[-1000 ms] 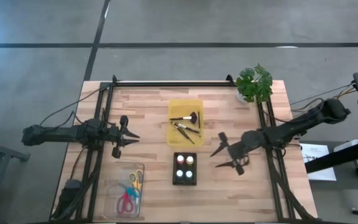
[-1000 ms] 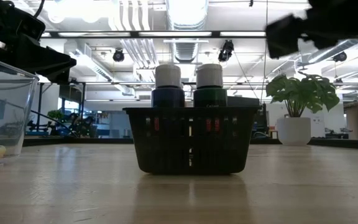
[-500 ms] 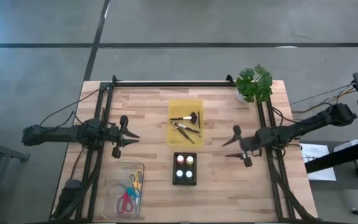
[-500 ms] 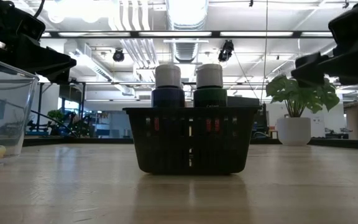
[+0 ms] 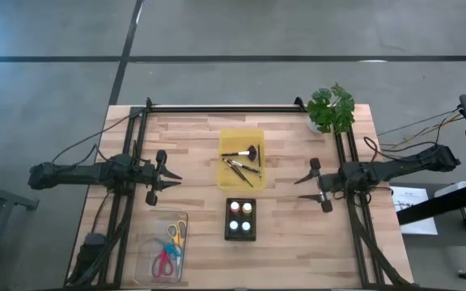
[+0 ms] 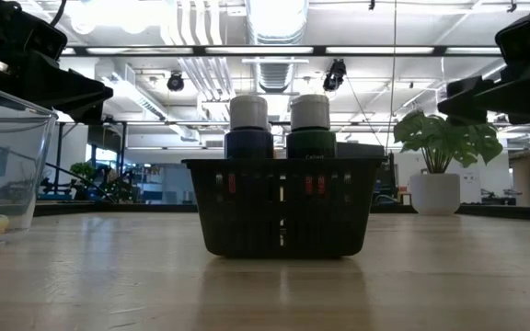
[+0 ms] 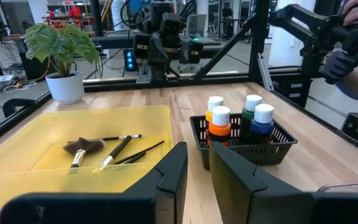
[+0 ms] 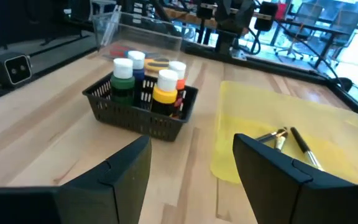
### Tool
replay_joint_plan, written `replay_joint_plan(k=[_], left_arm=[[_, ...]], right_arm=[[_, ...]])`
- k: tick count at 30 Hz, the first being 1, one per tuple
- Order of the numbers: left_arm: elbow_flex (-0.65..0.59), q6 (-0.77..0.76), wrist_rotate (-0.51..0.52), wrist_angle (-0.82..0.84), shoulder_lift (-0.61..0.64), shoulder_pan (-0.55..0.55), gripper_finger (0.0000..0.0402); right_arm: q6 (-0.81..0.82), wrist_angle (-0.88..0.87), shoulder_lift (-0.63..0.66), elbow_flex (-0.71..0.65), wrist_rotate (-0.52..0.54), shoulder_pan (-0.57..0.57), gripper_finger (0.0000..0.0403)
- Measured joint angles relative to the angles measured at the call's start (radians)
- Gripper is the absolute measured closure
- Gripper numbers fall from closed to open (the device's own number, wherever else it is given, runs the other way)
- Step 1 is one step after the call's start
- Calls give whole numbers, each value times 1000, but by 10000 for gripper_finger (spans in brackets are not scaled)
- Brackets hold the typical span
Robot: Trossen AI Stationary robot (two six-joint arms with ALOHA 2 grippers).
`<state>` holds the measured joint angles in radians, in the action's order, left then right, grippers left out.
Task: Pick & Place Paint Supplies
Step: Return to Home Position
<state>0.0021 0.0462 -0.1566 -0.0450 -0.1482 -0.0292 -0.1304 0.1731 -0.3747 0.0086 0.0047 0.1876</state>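
Observation:
Several paint bottles (image 5: 241, 218) with white tops stand upright in a black mesh basket (image 5: 227, 220) at the table's middle near side; the bottles (image 8: 145, 78) also show in the right wrist view. Thin dark-handled brushes (image 5: 241, 167) and a broad black-bristled brush (image 5: 249, 151) lie flat in a yellow tray (image 5: 226, 137) beyond the basket. My right gripper (image 5: 307, 187) hovers open to the right of tray and basket, touching nothing. My left gripper (image 5: 175, 176) hovers left of the tray, its fingers nearly together, holding nothing.
A clear plastic box (image 5: 167, 246) with scissors sits at the near left. A potted plant (image 5: 330, 109) stands at the far right corner. Black rails run along both sides of the table. Bare wood lies around the basket.
My right gripper has drawn back from beside the basket toward the table's right edge and slightly toward the far edge, turning to point level at the tray. The basket, bottles and brushes have not moved.

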Motion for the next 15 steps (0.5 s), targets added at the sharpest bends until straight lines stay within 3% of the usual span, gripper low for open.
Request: replay_joint_plan(k=[8, 15], left_arm=[[0, 0, 0, 0, 0, 0, 326], [0, 0, 0, 0, 0, 0, 327]], right_arm=[[-10, -160, 162, 0, 20, -3, 177], [-85, -159, 221, 0, 35, -4, 177]])
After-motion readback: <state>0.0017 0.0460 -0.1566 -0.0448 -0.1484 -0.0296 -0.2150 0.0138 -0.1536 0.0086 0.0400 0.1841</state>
